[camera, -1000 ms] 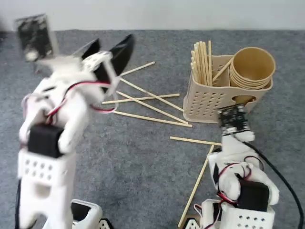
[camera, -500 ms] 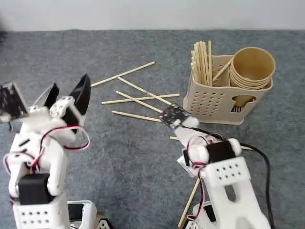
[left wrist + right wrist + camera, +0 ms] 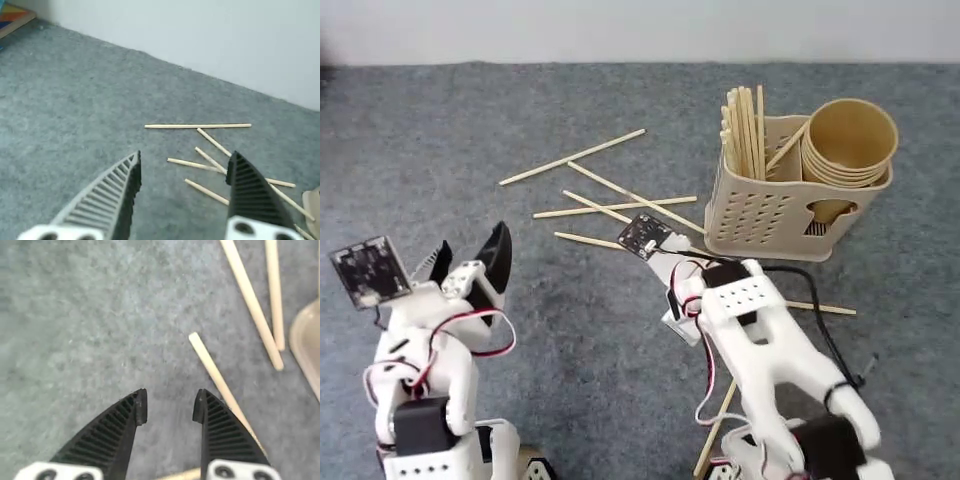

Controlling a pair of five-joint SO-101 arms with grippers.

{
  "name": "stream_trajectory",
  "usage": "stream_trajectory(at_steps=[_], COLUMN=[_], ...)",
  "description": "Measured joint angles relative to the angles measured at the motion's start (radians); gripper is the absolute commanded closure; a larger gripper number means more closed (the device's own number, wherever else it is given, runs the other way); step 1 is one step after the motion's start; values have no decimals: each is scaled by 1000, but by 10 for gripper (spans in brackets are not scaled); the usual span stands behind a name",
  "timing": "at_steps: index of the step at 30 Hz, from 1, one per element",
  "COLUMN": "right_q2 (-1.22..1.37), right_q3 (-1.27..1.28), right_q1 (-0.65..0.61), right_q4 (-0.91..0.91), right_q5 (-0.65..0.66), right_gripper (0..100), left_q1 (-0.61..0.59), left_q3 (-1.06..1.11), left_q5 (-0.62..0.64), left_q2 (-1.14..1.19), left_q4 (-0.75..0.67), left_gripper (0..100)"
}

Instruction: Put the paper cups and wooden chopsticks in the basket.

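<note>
Swung to 9 o'clock of the beige perforated basket (image 3: 750, 215), the half-open, empty right hand (image 3: 170, 407) should straddle the pale wooden chopstick (image 3: 215, 372) before closing.

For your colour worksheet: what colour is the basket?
The basket is beige, best seen in the high view.

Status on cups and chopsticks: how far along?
Done: paper cups stacked in the basket, a chopstick bundle standing beside them. In hand: nothing; left gripper and right gripper jaws open, right low over one chopstick. Left: several loose chopsticks on the carpet.
</note>
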Motion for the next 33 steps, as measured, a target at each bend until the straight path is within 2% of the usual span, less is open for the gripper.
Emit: stream_trajectory(at_steps=[3,8,16,23,25,29,33], right_q2=[57,132,229,236,236,236,236], right_q3=[-3,-74,-180,-229,-230,-230,-230], right_q1=[2,40,64,58,60,60,60], right_q4=[-43,-57,-57,-57,-57,-57,-57], right_q5=[37,51,52,52,52,52,52], right_gripper=[826,826,826,826,826,826,827], left_q1=[-43,-100,-166,-183,-183,-183,-183], left_q3=[100,273,325,465,474,476,476], left_q5=[-3,-91,-107,-110,-110,-110,-110], left_q2=[-104,-272,-279,-279,-279,-279,-279], left_q4=[-38,-98,-104,-104,-104,-104,-101], left_gripper=[731,731,731,738,783,975,986])
